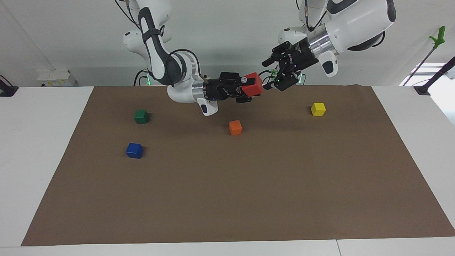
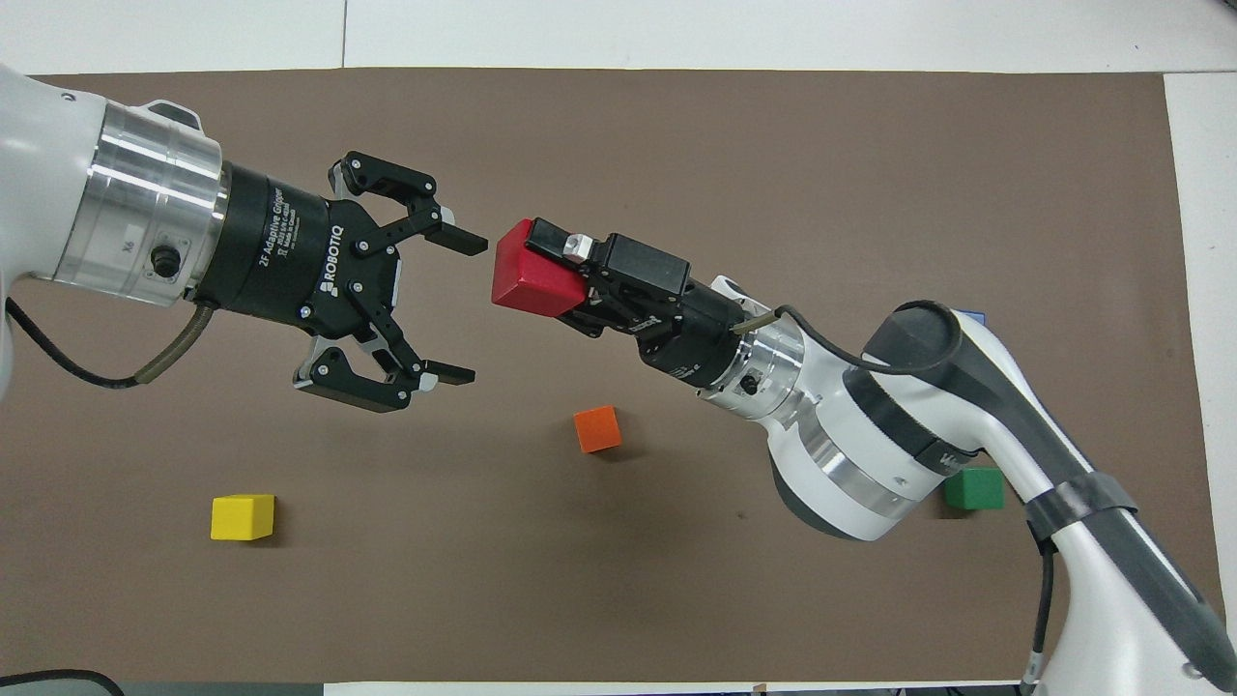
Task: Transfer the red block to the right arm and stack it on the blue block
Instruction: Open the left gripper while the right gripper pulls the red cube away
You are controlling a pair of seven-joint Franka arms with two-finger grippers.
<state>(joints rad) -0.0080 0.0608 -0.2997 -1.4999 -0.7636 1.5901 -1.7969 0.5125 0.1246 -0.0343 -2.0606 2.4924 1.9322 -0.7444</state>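
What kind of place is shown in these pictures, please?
Most likely a robotics lab set up for testing. Two white robot arms work over a table covered by a brown mat, with small coloured cubes such as the blue block spread on it. The walls are plain, and cables run to the arms.

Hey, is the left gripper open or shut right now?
Open. In the overhead view the left gripper has its two fingertips spread wide apart with nothing between them; the red block sits clear of it in the right gripper.

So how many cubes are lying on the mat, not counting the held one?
4: the green cube and blue cube toward the right arm's end, the orange cube mid-mat, the yellow cube toward the left arm's end. None looks hidden in the facing view.
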